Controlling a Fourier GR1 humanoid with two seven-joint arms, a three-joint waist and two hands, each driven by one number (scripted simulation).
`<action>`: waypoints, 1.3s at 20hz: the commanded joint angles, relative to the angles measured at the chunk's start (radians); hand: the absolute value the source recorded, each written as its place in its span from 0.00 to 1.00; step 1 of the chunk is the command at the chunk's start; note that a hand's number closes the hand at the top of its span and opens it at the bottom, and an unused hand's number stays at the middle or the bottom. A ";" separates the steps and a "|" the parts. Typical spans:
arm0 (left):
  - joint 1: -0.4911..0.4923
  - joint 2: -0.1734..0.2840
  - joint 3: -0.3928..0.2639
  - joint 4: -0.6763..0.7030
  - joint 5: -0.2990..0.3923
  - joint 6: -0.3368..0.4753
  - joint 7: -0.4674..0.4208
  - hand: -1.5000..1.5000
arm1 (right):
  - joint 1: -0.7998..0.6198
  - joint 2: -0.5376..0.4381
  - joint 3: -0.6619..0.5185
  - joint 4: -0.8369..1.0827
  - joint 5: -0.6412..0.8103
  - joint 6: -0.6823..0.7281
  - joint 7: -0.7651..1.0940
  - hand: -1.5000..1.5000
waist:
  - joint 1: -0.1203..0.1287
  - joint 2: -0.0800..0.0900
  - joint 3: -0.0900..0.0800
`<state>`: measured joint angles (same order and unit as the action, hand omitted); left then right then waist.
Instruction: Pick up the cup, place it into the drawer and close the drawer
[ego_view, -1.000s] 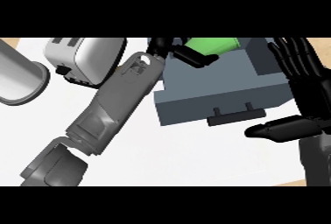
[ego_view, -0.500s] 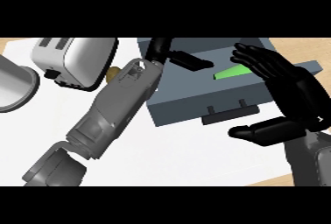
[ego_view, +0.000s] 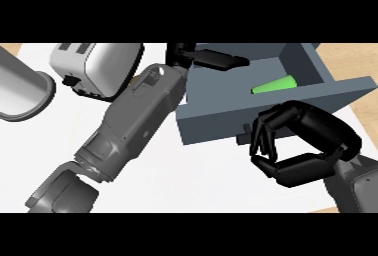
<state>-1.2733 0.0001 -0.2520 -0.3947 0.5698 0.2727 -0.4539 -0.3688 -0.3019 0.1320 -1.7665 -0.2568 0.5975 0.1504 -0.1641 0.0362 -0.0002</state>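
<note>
The grey drawer stands pulled out at the upper right. A green cup lies on its side inside it, free of both hands. My right hand is at the drawer's front panel, fingers curled over the handle, of which only the left end shows. My left forearm crosses the view from the lower left. Its hand reaches over the drawer's back left corner with straight fingers and holds nothing.
A silver toaster stands at the upper left, close to my left forearm. A grey cylindrical vessel lies at the far left edge. The white counter ends in a wooden strip at the right.
My right hand has come down from open above the drawer to its front, and its fingers have curled there. The cup now lies uncovered in the drawer. The left arm barely moved.
</note>
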 joint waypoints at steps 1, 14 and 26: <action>0.002 0.000 0.000 0.000 0.052 0.024 -0.042 0.00 | 0.006 -0.089 0.050 0.007 0.090 0.071 0.045 0.00 | 0.041 -0.011 0.000; 0.114 0.017 0.054 -0.040 0.090 -0.065 -0.101 0.00 | 0.067 -0.029 0.221 0.333 0.675 -0.200 -0.158 0.00 | 0.192 -0.028 0.001; 0.291 0.090 0.028 -0.231 0.079 -0.111 -0.078 0.00 | -0.234 0.020 0.117 1.012 0.781 -0.399 -0.498 1.00 | 0.269 -0.023 0.005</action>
<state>-1.0262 0.0750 -0.2160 -0.5684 0.6503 0.1704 -0.5398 -0.5324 -0.2892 0.3090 -0.9303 0.5248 0.2697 -0.2337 0.0811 0.0042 -0.0019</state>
